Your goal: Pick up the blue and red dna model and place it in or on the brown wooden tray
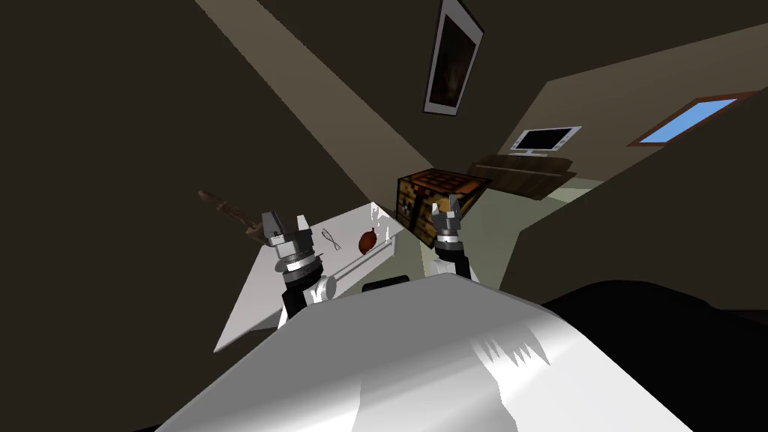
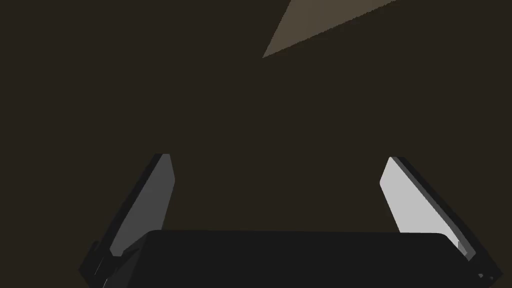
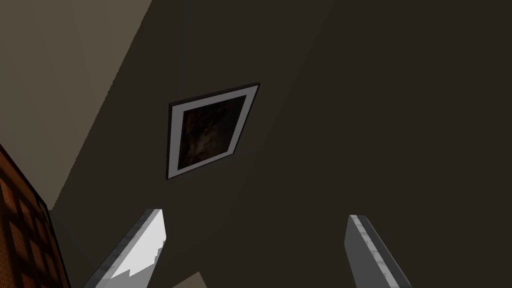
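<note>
Holding the left tool [image 1: 286, 222] and the right tool [image 1: 447, 205] up above the white surface [image 1: 251, 307], likely to stay clear while looking. Both spread wide, pinching nothing, touching nothing. On the surface, a thin twisty thing [image 1: 331, 238] near a red-brown lump [image 1: 367, 240]: maybe the dna model, hard to tell.

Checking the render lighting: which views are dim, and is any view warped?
Head view: rolled, walls splaying; the white table shows bright. Left wrist view: dim, one finger of the left gripper lit brighter. Right wrist view: dim, right gripper likewise.
</note>
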Controlling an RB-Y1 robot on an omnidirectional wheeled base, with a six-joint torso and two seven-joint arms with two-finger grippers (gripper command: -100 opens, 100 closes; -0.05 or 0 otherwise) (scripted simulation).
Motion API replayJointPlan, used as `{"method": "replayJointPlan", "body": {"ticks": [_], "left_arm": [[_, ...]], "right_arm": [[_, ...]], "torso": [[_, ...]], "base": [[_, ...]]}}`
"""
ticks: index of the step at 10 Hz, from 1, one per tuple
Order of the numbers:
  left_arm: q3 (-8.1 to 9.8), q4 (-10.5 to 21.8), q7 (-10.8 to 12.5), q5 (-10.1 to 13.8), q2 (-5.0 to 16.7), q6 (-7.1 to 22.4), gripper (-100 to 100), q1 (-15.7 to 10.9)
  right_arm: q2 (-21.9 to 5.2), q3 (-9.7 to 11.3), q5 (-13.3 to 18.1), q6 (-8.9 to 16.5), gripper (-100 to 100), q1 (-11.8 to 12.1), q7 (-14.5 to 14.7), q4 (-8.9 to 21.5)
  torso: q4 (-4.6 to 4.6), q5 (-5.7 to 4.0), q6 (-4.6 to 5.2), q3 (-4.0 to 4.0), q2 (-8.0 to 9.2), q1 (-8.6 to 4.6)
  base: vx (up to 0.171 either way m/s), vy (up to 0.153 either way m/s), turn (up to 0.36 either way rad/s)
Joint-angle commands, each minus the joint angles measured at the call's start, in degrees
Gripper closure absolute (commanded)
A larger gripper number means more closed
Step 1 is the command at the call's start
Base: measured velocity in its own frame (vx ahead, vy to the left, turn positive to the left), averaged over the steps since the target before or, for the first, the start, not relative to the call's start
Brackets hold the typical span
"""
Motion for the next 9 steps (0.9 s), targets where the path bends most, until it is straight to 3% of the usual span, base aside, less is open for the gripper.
{"method": "replayJointPlan", "body": {"ticks": [1,5,9], "left_arm": [[-0.12,0.59,-0.22,-0.35,2.08,0.05,-100,-0.28],[-0.97,3.95,-1.44,-2.40,7.94,0.30,-100,-1.89],[-2.66,9.36,-3.41,-5.79,12.48,0.54,-100,-4.53]], "right_arm": [[0.00,0.00,0.00,0.00,0,0.00,0.00,0.00],[0.00,0.00,0.00,0.00,0,0.00,0.00,0.00],[-0.01,-0.01,0.00,0.00,0,0.00,0.00,0.00]], "torso": [[0.00,0.00,0.00,0.00,0.00,0.00],[0.01,0.04,0.00,0.04,0.07,0.17],[0.02,0.07,0.00,0.07,0.12,0.29]], "base": [[-0.004,0.009,-0.004],[-0.016,0.034,-0.005],[-0.035,0.069,0.003]]}}
